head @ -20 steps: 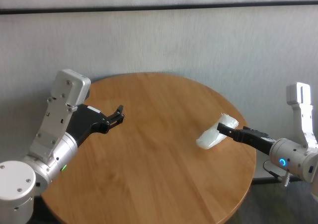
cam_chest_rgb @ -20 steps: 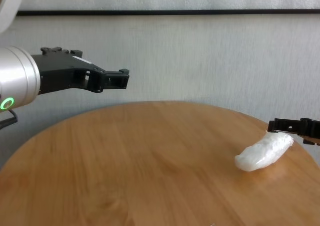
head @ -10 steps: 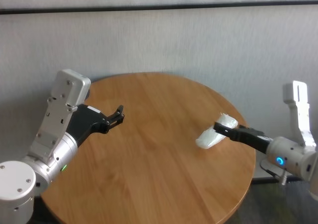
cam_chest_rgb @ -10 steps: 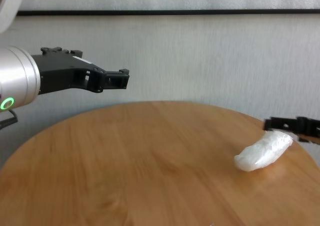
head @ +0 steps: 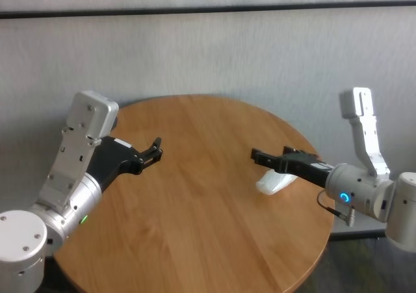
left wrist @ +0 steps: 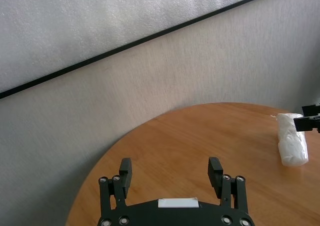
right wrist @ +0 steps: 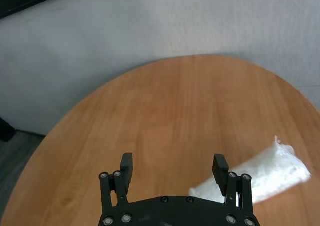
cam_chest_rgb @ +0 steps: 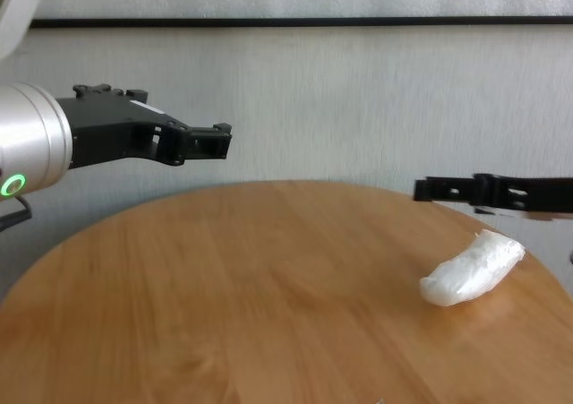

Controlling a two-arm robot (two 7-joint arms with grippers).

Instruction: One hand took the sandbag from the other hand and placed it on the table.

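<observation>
The white lumpy sandbag [head: 275, 182] [cam_chest_rgb: 471, 270] lies flat on the round wooden table [head: 195, 228], near its right edge. My right gripper [head: 256, 156] [cam_chest_rgb: 419, 189], the one with the blue ring, hovers just above the bag with nothing in it. In the right wrist view its jaws [right wrist: 173, 161] stand wide open, with the sandbag [right wrist: 260, 175] below and to one side. My left gripper [head: 156, 149] [cam_chest_rgb: 220, 141], on the wrist with the green ring, is held open over the table's left side, far from the bag. The left wrist view shows the sandbag [left wrist: 292, 145] in the distance.
A pale wall with a dark horizontal strip [head: 208, 8] runs behind the table. Bare wood [cam_chest_rgb: 224, 314] lies between the two arms. The table's right rim [head: 328, 221] is close to the bag.
My right gripper has lifted off the sandbag's far end and swung left, now above the bag and reaching toward the table's middle. The bag and left arm have not moved.
</observation>
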